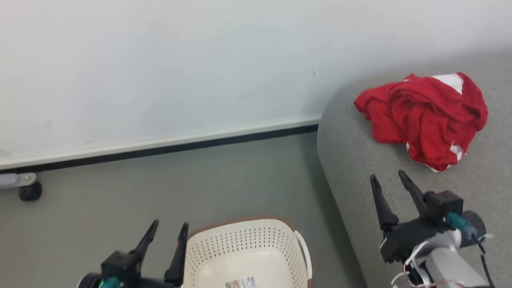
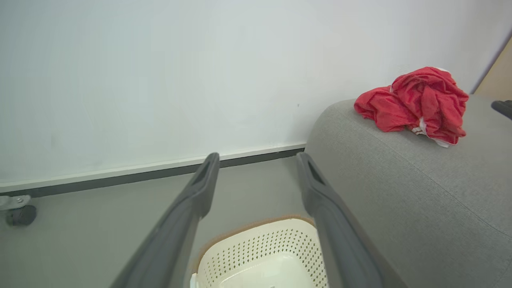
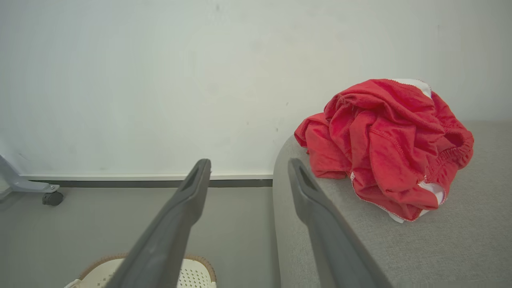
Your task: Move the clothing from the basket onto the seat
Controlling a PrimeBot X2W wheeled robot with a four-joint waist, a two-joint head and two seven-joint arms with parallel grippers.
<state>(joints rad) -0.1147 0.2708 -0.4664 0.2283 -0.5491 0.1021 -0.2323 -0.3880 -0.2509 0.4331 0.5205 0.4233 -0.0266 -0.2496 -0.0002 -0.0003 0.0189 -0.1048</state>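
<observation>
The red clothing (image 1: pixel 424 118) with white trim lies crumpled on the grey seat (image 1: pixel 360 160), also seen as clothing (image 2: pixel 416 104) and clothing (image 3: pixel 384 144) in the wrist views. The cream basket (image 1: pixel 244 256) stands on the floor at the bottom centre; the part of its inside that shows holds only a barcode sticker. My left gripper (image 1: pixel 167 228) is open just left of the basket's rim. My right gripper (image 1: pixel 388 178) is open above the seat, short of the clothing, nothing between its fingers. Seat (image 2: pixel 400 192), seat (image 3: pixel 440 248), basket (image 2: pixel 260 256) and basket (image 3: pixel 192 272) appear too.
A white wall with a dark baseboard (image 1: pixel 160 150) runs behind the grey floor. A caster wheel on a grey leg (image 1: pixel 30 191) sits at the far left. The seat's rounded edge drops to the floor right of the basket.
</observation>
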